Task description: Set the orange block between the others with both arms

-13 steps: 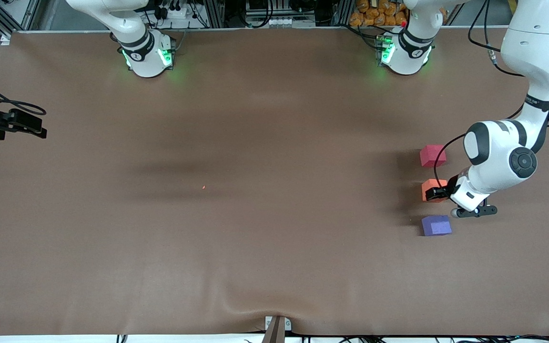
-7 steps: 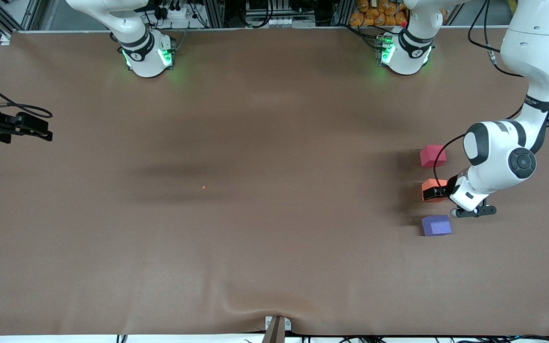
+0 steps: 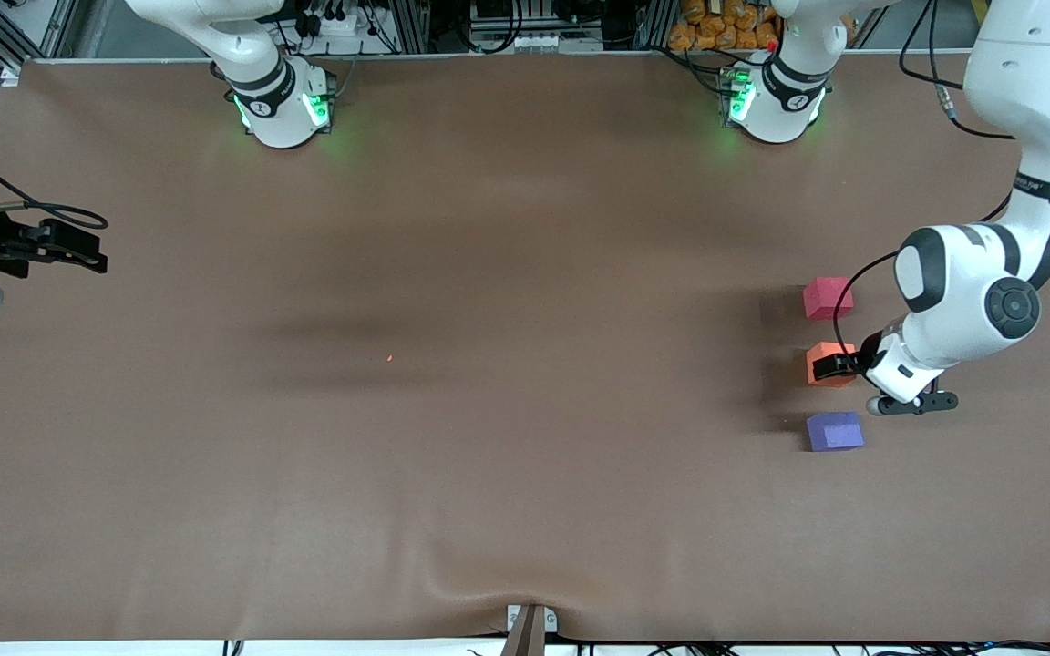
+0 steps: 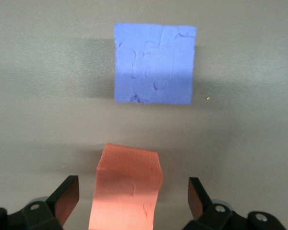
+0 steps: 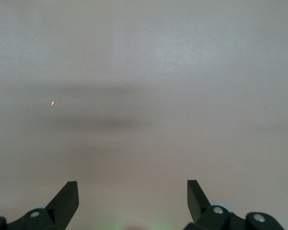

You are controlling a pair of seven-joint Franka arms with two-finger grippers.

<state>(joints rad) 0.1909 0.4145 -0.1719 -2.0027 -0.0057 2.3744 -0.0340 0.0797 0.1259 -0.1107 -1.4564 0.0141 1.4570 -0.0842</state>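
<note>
The orange block (image 3: 826,350) rests on the brown table between the red-pink cube (image 3: 828,298) and the purple-blue cube (image 3: 835,431), near the left arm's end. The three stand in a row with small gaps. My left gripper (image 3: 828,366) is low over the orange block and open. In the left wrist view its fingers (image 4: 67,199) stand apart from both sides of the orange block (image 4: 129,167), with the purple-blue cube (image 4: 155,63) just past it. My right gripper (image 3: 97,255) hangs open and empty over the right arm's end; the right wrist view shows only bare cloth between its tips (image 5: 132,189).
A tiny orange speck (image 3: 389,357) lies mid-table, also in the right wrist view (image 5: 53,102). The cloth bulges near the front edge (image 3: 488,583) by a clamp (image 3: 530,625). Both arm bases (image 3: 283,105) (image 3: 776,100) stand along the back edge.
My left gripper has opened and let go of the orange block, which stays between the two cubes. The right gripper has drifted slightly toward the table's middle.
</note>
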